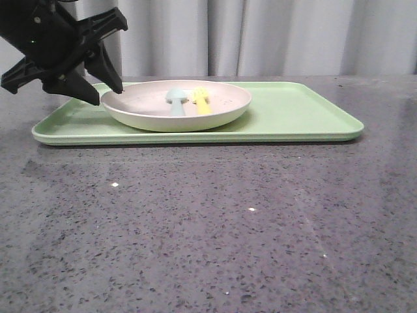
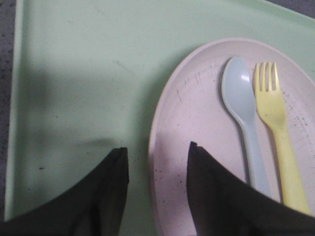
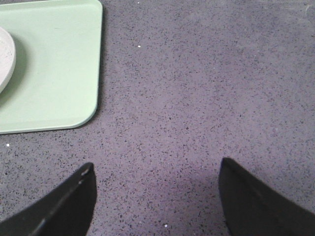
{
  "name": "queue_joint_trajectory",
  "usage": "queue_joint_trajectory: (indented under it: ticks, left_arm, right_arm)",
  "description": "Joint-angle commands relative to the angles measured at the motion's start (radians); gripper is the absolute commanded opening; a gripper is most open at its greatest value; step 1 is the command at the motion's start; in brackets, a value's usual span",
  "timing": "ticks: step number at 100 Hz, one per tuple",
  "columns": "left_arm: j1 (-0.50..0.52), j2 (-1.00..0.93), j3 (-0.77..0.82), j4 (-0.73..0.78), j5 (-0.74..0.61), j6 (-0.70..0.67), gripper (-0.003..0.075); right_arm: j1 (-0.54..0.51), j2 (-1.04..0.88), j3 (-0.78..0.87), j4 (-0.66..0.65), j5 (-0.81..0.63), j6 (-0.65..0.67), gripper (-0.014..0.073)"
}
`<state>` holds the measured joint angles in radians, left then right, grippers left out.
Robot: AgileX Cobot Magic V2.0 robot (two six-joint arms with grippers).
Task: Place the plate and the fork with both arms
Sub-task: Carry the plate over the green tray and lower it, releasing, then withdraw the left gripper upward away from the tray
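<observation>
Front view has the left end effector point(image 1: 107, 91) poised at the rim of the shallow speckled pinkish-cream plate point(image 1: 146, 112) on the flat light green tray point(image 1: 300, 114), fingers spread astride it, gripping nothing, probably having just let go of the plate. Left wrist view shows the flat yellow plastic fork point(image 2: 276, 132) beside a pale blue spoon point(image 2: 242, 108). Right end effector point(image 3: 156, 199) hangs wide open over grey speckled desk point(image 3: 206, 88).
</observation>
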<state>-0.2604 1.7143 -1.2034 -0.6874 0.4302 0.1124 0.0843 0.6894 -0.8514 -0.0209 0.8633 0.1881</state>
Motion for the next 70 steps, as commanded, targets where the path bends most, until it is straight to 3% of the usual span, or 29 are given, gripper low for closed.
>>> queue_joint_trajectory:
  ticks: [1, 31, 70]
  left_arm:
    - [-0.009, -0.082, -0.033, 0.014, -0.034, -0.007, 0.0295]
    - [-0.009, -0.263, -0.029, 0.16, 0.046, -0.007, 0.0295]
    - [0.033, -0.509, 0.069, 0.282, 0.105, -0.007, 0.0295]
  right_arm:
    - [-0.006, 0.003, -0.034, -0.004, -0.053, -0.011, 0.0527]
    - [0.05, 0.085, -0.072, -0.003, -0.009, -0.011, 0.0527]
    - [0.2, 0.302, -0.251, -0.003, 0.019, -0.013, 0.0527]
